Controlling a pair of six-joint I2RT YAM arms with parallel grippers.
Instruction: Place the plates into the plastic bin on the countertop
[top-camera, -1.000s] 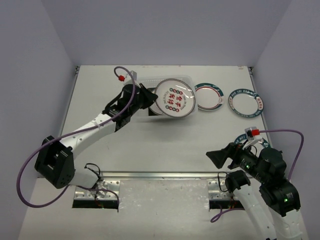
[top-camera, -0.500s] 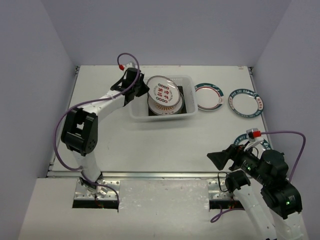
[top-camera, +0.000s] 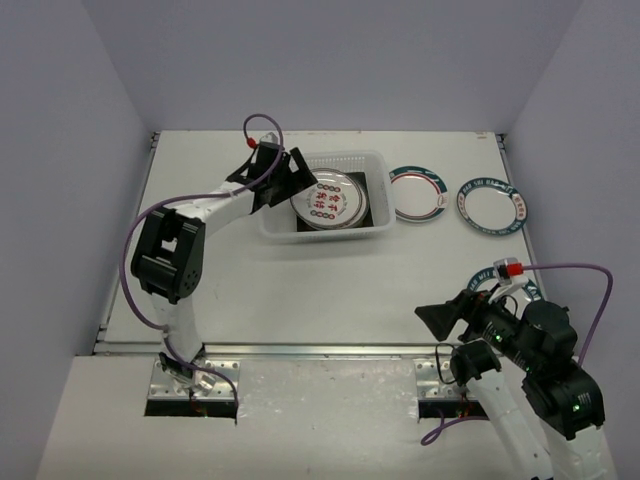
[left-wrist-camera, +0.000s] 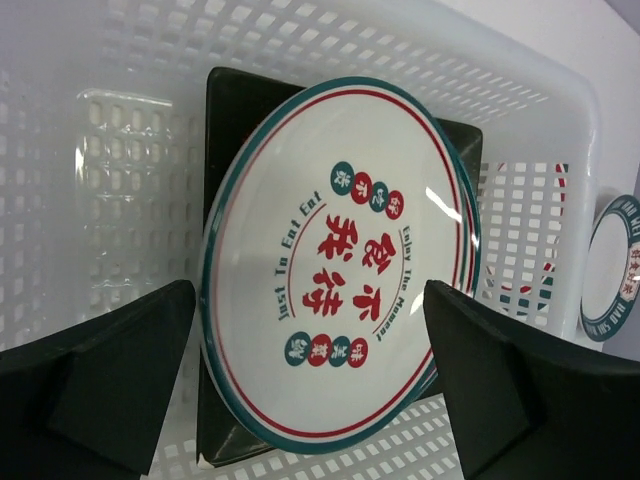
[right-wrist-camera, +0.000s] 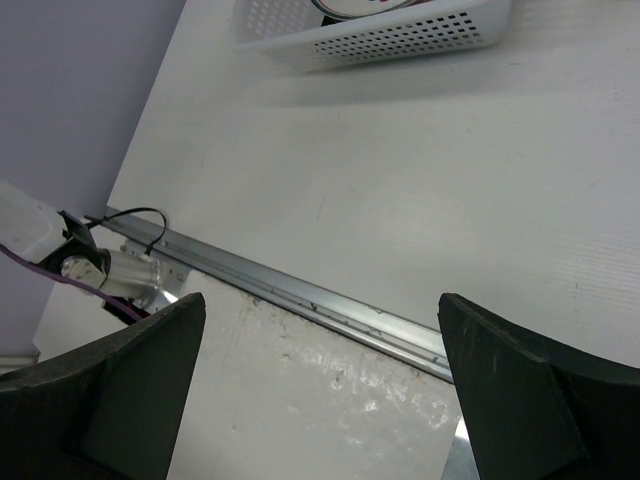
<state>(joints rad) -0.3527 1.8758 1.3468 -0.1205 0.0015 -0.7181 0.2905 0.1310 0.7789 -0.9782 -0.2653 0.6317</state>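
A round white plate (top-camera: 329, 201) with a teal rim and red characters lies tilted in the plastic bin (top-camera: 331, 158), on top of another round plate and a dark square plate (left-wrist-camera: 236, 115). My left gripper (top-camera: 297, 175) hangs open over the bin's left end. In the left wrist view its fingers (left-wrist-camera: 112, 380) stand on either side of the round plate (left-wrist-camera: 335, 262), clear of it. Three more round plates (top-camera: 417, 193) (top-camera: 492, 205) lie on the countertop (top-camera: 300, 290) to the right of the bin. My right gripper (top-camera: 432, 318) is open and empty near the front edge.
The metal front edge (right-wrist-camera: 300, 290) of the countertop runs under my right gripper (right-wrist-camera: 320, 312), with cables and an arm base beyond it. The bin's perforated wall (right-wrist-camera: 400, 38) shows at the top of the right wrist view. Purple walls enclose the back and sides.
My left gripper carried the round plate over the bin and opened; the plate now lies in the bin on another round plate. The right arm has not moved.
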